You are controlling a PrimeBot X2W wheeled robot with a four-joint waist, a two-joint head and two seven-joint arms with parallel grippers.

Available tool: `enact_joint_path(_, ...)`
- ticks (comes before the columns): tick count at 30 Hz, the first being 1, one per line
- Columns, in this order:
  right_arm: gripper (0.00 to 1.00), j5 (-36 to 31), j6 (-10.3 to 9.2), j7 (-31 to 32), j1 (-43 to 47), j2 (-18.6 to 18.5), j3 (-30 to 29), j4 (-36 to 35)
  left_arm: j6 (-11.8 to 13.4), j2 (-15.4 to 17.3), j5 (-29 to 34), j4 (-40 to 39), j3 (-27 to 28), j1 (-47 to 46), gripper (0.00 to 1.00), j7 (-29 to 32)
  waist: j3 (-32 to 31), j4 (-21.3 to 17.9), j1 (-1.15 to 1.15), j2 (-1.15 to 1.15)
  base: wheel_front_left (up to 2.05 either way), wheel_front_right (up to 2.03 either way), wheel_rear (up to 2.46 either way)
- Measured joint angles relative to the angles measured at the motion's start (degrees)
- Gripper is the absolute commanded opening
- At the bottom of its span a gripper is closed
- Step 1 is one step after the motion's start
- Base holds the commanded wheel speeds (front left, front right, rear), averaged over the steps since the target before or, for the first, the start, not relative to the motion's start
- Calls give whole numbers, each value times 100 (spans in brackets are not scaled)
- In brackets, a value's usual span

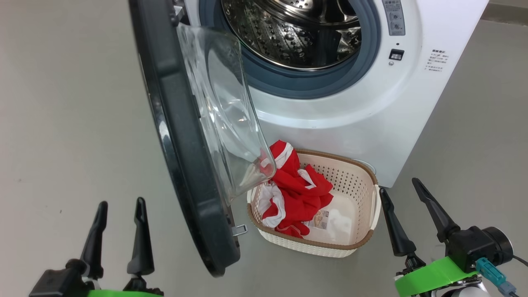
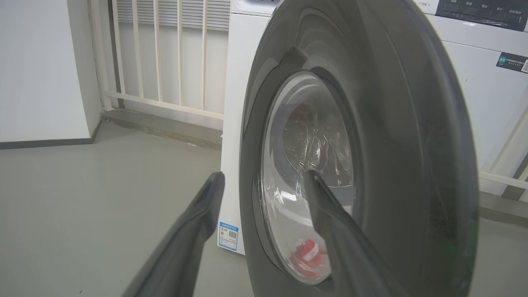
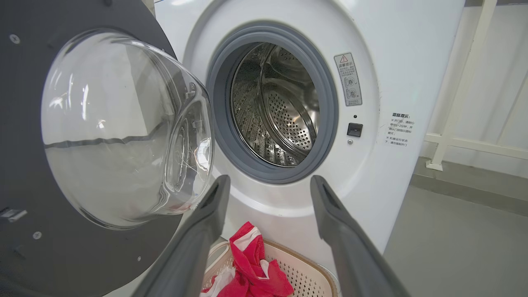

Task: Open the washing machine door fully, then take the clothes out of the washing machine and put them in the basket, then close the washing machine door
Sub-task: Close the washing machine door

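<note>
Head view. The washing machine (image 1: 371, 123) stands on the grey floor (image 1: 62, 123) with its door (image 1: 181, 165) swung wide open to my left, its glass bowl (image 1: 222, 107) facing the opening. Inside the grey gasket (image 1: 297, 84) I see the bare perforated steel of the drum (image 1: 288, 33). The basket (image 1: 371, 175) sits on the floor at the machine's foot, its left end under the lower edge of the glass bowl. Red and white clothes (image 1: 301, 189) lie heaped in its left half; a sticker (image 1: 321, 218) shows on the bottom beside them. The left gripper (image 1: 122, 202) is at lower left, fingers spread and holding nothing, apart from the door's outer face. The right gripper (image 1: 398, 185) is at lower right, just beside the basket's right end, fingers also spread and holding nothing.

Left wrist view. I look along the two parted fingers at the door's dark outer face; one finger overlaps the glass in this view. Red cloth shows through the glass low down. A blue label (image 2: 228, 236) sits at the machine's lower corner, with a pale railing (image 2: 165, 53) behind.

Right wrist view. The parted fingers frame the machine's front below the opening. The door's inner side is at left. Basket and clothes sit at the bottom edge between the fingers.
</note>
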Motion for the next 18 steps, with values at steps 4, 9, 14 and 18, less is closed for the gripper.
enact_joint_path(4, 100, -1, 0, 0, 0, 0, -7, -15, 99, 1, 12, -35, 4, 85, 100, 0, 38, -11, 0, 0, 0, 0, 0)
enact_joint_path(9, 100, -10, 0, 0, 0, 0, -24, -37, 149, 0, 40, -32, -5, 152, 100, -22, 94, -16, 0, 0, 0, 0, 0)
enact_joint_path(14, 100, -10, 0, 0, -1, 0, -34, -47, 153, -1, 40, -27, -30, 154, 100, -38, 134, -11, 0, 0, 0, 0, 0)
enact_joint_path(18, 100, -10, 0, 0, -1, 0, -33, -47, 190, -1, 40, -27, -35, 154, 100, -44, 174, -11, 0, 0, 0, 0, 0)
